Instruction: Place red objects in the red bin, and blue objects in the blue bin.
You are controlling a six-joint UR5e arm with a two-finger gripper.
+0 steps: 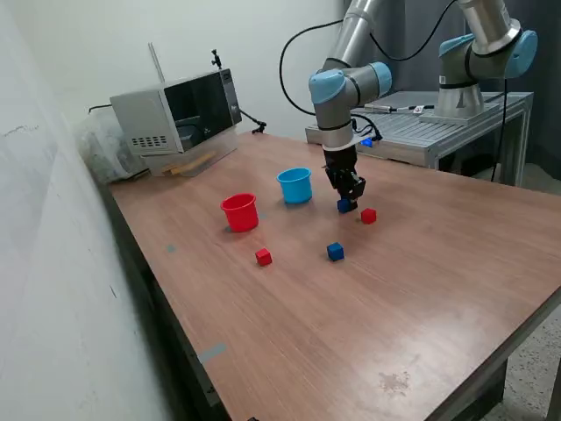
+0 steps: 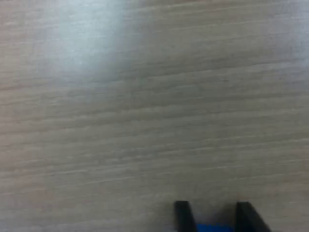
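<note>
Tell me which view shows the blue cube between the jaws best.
The exterior view: the blue cube shows partly covered by the gripper's fingers, low over the table. The wrist view shows only a blurred blue sliver between two dark fingers.

A wood-grain surface (image 1: 368,298) fills the scene, a pale plastered wall (image 1: 53,263) along its nine o'clock edge. At eleven o'clock sits a grey microwave (image 1: 180,110). At two o'clock stands a metal bench (image 1: 438,132), with dark curtains (image 1: 421,35) behind.
</note>
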